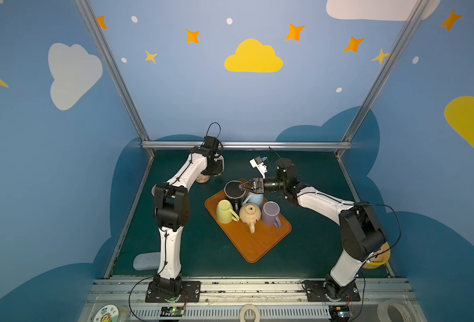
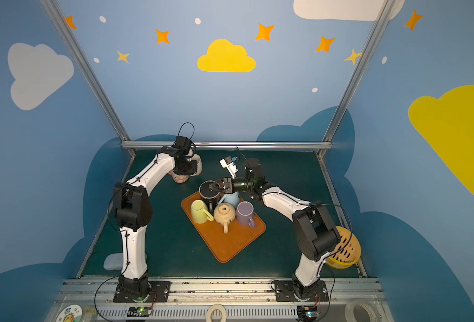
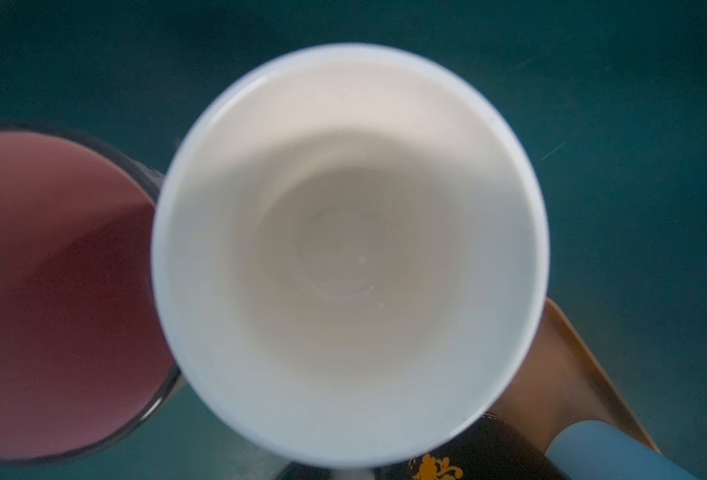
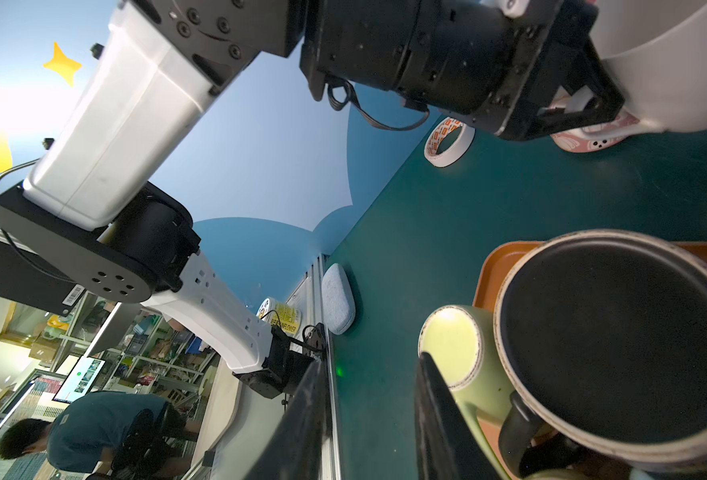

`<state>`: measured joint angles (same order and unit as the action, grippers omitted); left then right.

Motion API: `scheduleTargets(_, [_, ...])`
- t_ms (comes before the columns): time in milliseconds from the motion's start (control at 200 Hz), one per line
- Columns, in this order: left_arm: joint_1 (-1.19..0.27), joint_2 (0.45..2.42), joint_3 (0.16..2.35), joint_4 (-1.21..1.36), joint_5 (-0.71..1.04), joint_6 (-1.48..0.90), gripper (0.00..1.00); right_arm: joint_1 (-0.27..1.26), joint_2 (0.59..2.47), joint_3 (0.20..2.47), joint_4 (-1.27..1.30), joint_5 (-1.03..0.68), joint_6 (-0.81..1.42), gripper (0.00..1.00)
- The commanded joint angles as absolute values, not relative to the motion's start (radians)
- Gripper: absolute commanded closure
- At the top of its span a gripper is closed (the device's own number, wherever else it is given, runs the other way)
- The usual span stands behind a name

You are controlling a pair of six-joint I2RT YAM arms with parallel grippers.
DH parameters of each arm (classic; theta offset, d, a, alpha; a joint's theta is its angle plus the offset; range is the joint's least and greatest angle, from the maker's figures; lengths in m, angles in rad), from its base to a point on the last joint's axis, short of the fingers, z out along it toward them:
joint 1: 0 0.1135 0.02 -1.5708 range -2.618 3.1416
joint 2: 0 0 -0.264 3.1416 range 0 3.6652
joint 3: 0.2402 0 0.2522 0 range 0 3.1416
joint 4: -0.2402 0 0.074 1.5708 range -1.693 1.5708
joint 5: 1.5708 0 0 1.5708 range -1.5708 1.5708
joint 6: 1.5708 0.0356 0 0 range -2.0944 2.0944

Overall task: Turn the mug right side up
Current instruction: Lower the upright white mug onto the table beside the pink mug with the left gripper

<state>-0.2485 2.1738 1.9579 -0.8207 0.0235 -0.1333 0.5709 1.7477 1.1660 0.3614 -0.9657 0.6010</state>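
Observation:
A white mug [image 3: 349, 253] stands mouth-up at the back left of the mat, beside a pink-patterned mug [image 2: 179, 177]. My left gripper [image 4: 580, 106] is shut on the white mug's handle, and in the left wrist view I look straight down into that mug. On the orange tray [image 1: 252, 246] several mugs stand bottom-up: black [image 1: 234, 189], light blue [image 1: 254, 199], yellow-green [image 1: 224, 211], speckled beige [image 1: 249, 213] and purple [image 1: 270, 213]. My right gripper [image 1: 241, 187] hangs open just over the black mug's [image 4: 617, 340] upturned base, with nothing between its fingers.
A yellow slotted basket [image 2: 345, 251] sits at the right front behind the right arm. A grey pad [image 1: 146, 260] lies at the left front. A tape roll [image 4: 447, 141] lies on the green mat near the left arm. Metal frame rails border the mat.

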Motion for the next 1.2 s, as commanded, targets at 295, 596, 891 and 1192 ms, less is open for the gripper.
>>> scheduleTargets(295, [-0.261, 2.24, 2.069, -0.859, -0.073, -0.105, 0.97, 0.565, 1.735, 1.146, 0.41, -0.979, 0.621, 0.69])
scheduleTargets(596, [-0.262, 2.288, 2.12, -0.906, -0.1, -0.101, 0.97, 0.558, 1.735, 1.139, 0.431, -0.985, 0.633, 0.69])
scheduleTargets(891, [-0.289, 2.282, 2.117, -0.943, -0.121, -0.104, 0.96, 0.552, 1.74, 1.131, 0.465, -0.992, 0.655, 0.69])
scheduleTargets(1192, [-0.294, 2.293, 2.132, -0.981, -0.12, -0.119, 0.97, 0.552, 1.731, 1.122, 0.475, -0.992, 0.658, 0.69])
